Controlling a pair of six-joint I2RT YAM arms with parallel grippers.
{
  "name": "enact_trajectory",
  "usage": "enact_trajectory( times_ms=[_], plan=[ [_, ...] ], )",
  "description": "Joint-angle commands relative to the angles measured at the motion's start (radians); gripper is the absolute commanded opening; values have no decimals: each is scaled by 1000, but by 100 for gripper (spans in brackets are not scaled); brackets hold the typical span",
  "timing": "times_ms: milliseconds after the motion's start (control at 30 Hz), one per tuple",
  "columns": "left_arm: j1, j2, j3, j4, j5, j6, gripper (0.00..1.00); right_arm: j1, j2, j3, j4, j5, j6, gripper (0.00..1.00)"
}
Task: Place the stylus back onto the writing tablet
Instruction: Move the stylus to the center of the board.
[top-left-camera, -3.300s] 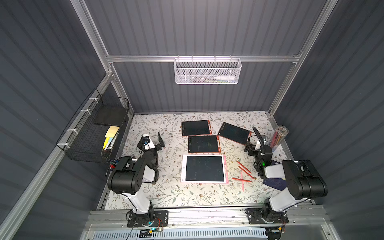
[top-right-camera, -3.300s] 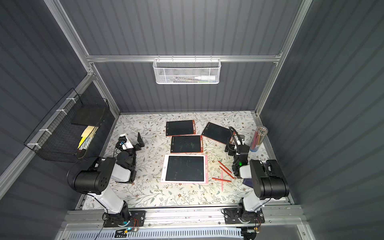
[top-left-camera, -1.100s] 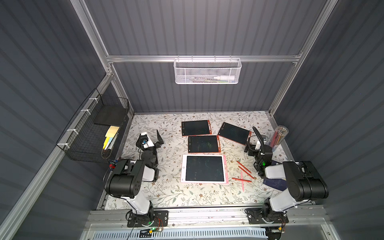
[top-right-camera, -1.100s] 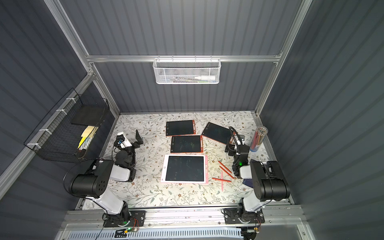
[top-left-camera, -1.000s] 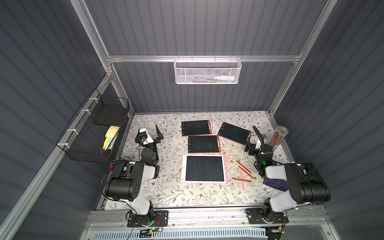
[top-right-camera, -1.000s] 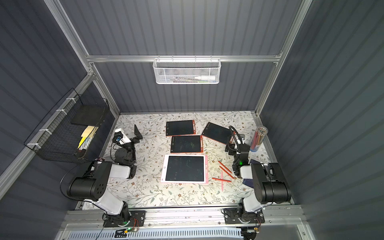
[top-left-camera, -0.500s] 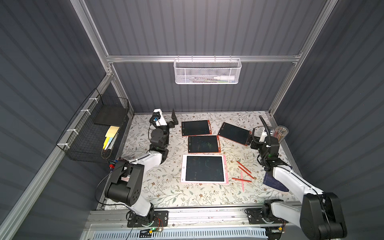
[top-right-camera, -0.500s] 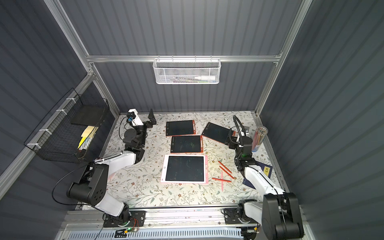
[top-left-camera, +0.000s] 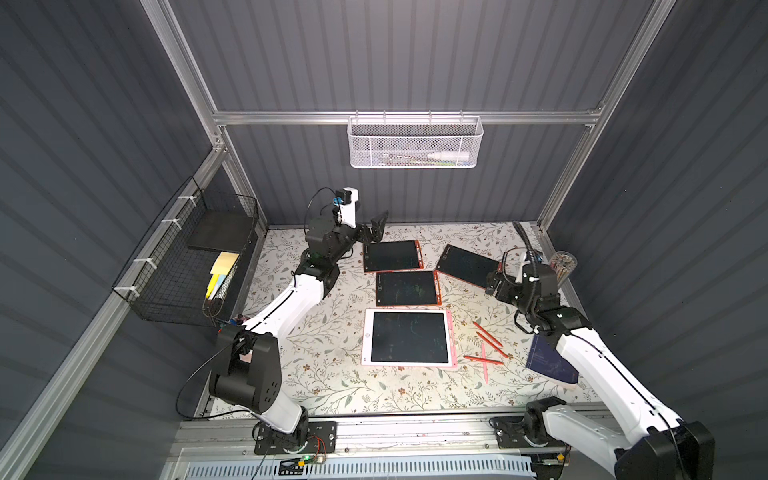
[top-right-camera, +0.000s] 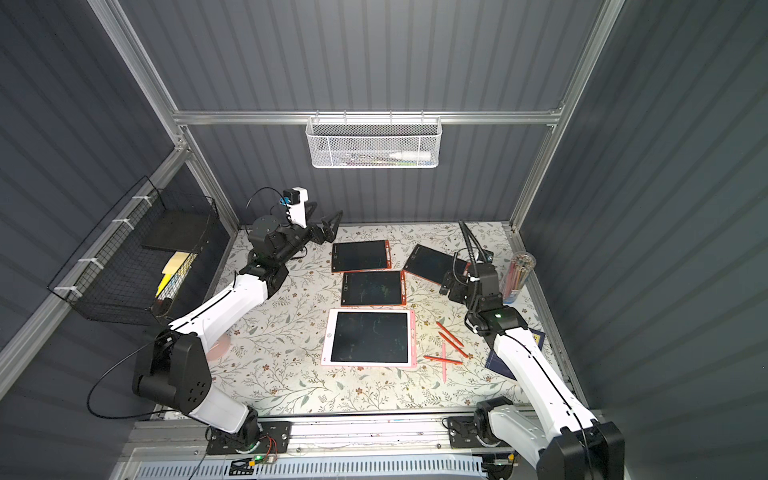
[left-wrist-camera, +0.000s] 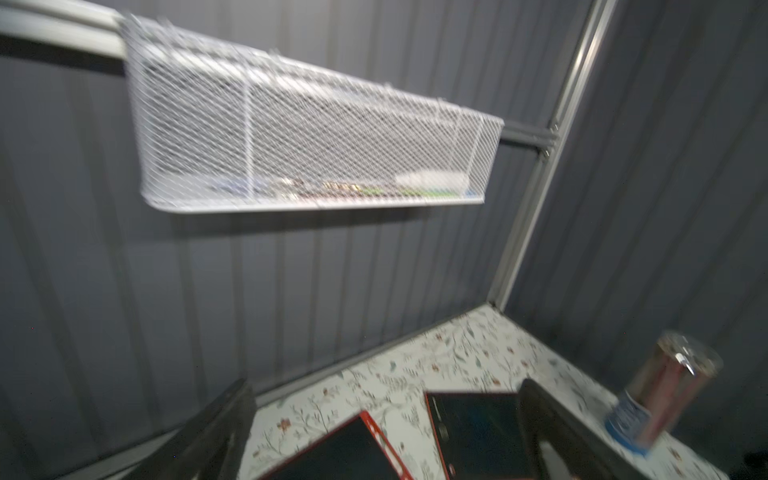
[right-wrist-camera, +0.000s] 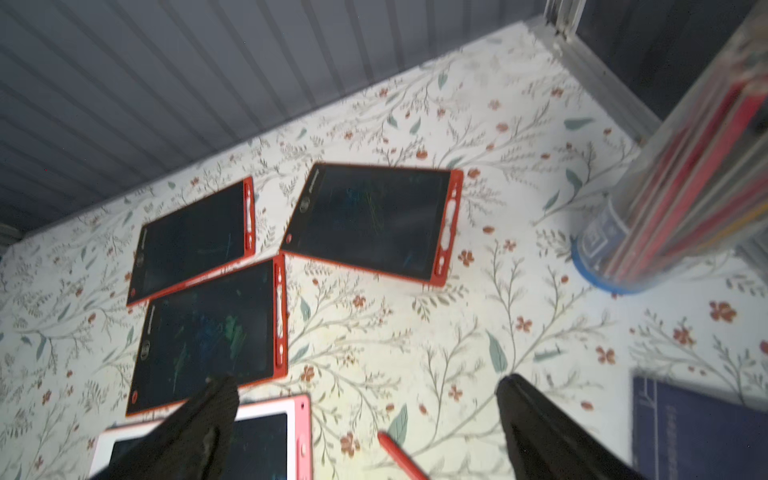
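Observation:
Several writing tablets lie on the floral table: three red-framed ones (top-left-camera: 390, 255) (top-left-camera: 406, 288) (top-left-camera: 467, 259) and a larger pink-framed tablet (top-left-camera: 409, 337). To the right of the pink tablet lie several loose styluses, among them a red stylus (top-left-camera: 487, 333) and a pink stylus (top-left-camera: 484, 368). My left gripper (top-left-camera: 376, 227) hangs open and empty above the back left of the table. My right gripper (top-left-camera: 492, 284) is open and empty over the rightmost red tablet's near edge. In the right wrist view a red stylus (right-wrist-camera: 401, 457) lies between the fingers (right-wrist-camera: 208, 415), below them.
A clear cup of coloured pencils (top-left-camera: 563, 266) stands at the back right. A dark blue notebook (top-left-camera: 548, 361) lies under the right arm. A white mesh basket (top-left-camera: 413, 143) hangs on the back wall, and a black wire basket (top-left-camera: 187, 266) on the left wall.
Both arms have unfolded from their low rest poses near the front and reached up and toward the back of the table. Both grippers stayed open; nothing on the table moved.

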Motion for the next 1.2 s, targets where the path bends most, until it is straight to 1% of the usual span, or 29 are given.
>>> enact_trajectory(
  times_ms=[0, 100, 200, 233, 267, 367, 467, 600, 700, 800, 1000, 1100, 1167],
  plan=[
    [-8, -44, -34, -165, 186, 76, 99, 74, -6, 12, -251, -24, 56, 99],
    [-12, -95, -137, -97, 238, 2, 99, 129, -29, 5, -350, -45, 112, 99],
    [-16, -141, -230, -4, 326, -53, 99, 146, -61, -29, -414, -100, 199, 99],
    [-17, -156, -264, 31, 344, -64, 100, 151, -72, -45, -429, -113, 226, 97],
    [-17, -167, -284, 49, 334, -74, 99, 156, -88, -63, -437, -116, 252, 96],
    [-18, -176, -287, 13, 320, -58, 99, 162, -119, -107, -448, -146, 290, 94],
    [-19, -188, -306, 34, 346, -72, 99, 166, -121, -134, -456, -195, 292, 94],
    [-23, -190, -308, 32, 349, -72, 99, 184, -101, -149, -508, -204, 313, 93],
    [-23, -187, -308, 32, 350, -72, 99, 204, -101, -192, -486, -211, 348, 88],
    [-23, -187, -310, 34, 349, -75, 99, 229, -108, -229, -475, -186, 400, 80],
    [-24, -190, -312, 37, 339, -74, 99, 256, -98, -274, -458, -131, 459, 73],
    [-24, -197, -316, 39, 351, -72, 99, 257, -78, -288, -424, -121, 470, 70],
    [-26, -200, -319, 40, 349, -73, 99, 259, -54, -292, -401, -121, 470, 70]
  ],
)
